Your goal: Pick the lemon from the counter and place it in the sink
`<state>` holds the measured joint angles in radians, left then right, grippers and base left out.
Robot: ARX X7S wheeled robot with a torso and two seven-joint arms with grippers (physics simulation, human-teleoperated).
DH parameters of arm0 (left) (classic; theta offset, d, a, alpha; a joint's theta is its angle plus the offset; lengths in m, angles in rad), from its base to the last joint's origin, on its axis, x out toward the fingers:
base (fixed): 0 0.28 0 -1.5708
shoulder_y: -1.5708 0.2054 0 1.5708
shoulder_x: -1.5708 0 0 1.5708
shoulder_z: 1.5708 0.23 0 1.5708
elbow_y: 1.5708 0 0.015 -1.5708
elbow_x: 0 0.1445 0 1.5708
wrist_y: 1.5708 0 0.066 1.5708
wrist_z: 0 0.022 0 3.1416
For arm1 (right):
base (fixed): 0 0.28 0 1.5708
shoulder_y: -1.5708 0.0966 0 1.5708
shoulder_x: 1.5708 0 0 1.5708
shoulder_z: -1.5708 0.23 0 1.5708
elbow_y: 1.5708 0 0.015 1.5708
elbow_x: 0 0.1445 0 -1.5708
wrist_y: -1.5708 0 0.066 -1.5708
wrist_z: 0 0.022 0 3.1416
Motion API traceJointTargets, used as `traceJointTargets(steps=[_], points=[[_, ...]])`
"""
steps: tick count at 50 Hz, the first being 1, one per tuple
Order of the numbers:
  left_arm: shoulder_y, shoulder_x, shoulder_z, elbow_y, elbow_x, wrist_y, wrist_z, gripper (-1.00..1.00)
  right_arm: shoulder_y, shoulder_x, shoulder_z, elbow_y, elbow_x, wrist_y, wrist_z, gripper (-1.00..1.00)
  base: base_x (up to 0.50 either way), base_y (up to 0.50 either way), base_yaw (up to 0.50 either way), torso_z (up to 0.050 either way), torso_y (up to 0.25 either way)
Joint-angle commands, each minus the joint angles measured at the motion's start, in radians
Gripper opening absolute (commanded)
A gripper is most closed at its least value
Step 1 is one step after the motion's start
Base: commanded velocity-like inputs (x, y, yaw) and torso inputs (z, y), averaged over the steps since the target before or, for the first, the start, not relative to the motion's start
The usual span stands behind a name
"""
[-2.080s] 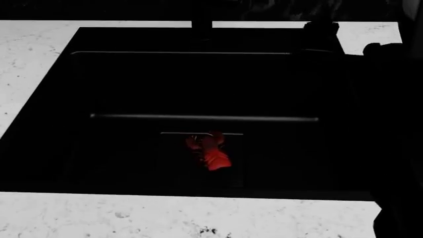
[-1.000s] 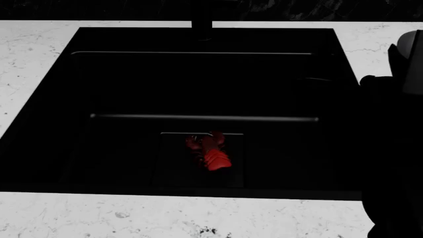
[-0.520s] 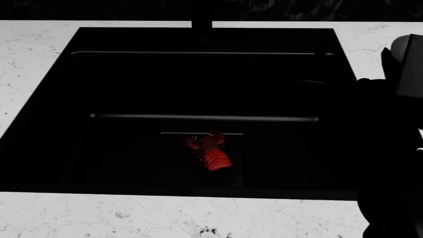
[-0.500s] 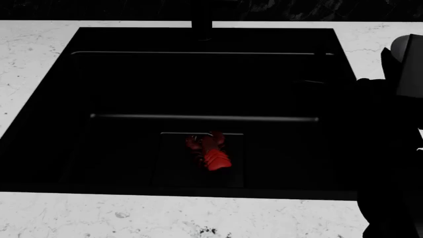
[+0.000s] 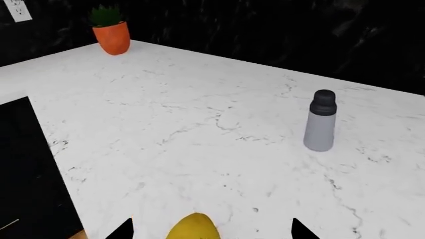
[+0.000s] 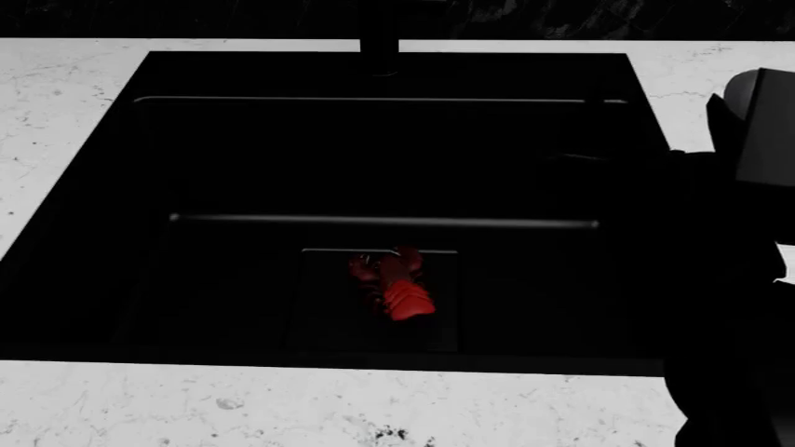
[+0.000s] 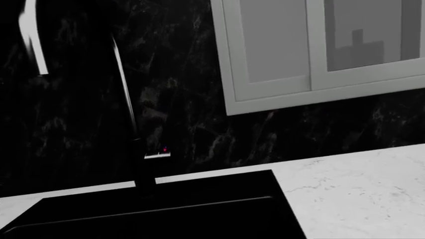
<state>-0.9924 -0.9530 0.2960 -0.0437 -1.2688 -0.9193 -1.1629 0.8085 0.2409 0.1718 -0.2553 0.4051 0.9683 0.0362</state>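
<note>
In the left wrist view the yellow lemon lies on the white marble counter. It sits between the two black fingertips of my left gripper, which is open with clear gaps on both sides. The black sink fills the head view, with its grey bar and drain plate. The lemon does not show in the head view. A dark arm stands at the sink's right side there. The right wrist view shows no fingers against the black sink corner.
A red lumpy object lies on the drain plate. A grey bottle and an orange plant pot stand on the counter beyond the lemon. The black tap rises behind the sink; a window is in the wall.
In the head view the dark arm left the sink's back right corner, moved to the right edge, then edged slightly leftward. The red object has not moved.
</note>
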Motion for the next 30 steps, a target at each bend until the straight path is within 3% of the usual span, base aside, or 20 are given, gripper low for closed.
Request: traceJointTargets(steps=[1,30], points=[[0.056,0.007,-0.017,-0.066,0.031,0.068,0.032,1.0,-0.004,-0.002,-0.007,0.015,0.002,-0.015,0.0,1.0,0.0,0.0,0.0,0.0,0.0],[0.156,0.085,-0.007,-0.243,0.099,0.201,0.119,1.0,0.001,-0.001,-0.029,0.054,0.006,-0.04,0.002,1.0,0.0,0.0,0.0,0.0,0.0]])
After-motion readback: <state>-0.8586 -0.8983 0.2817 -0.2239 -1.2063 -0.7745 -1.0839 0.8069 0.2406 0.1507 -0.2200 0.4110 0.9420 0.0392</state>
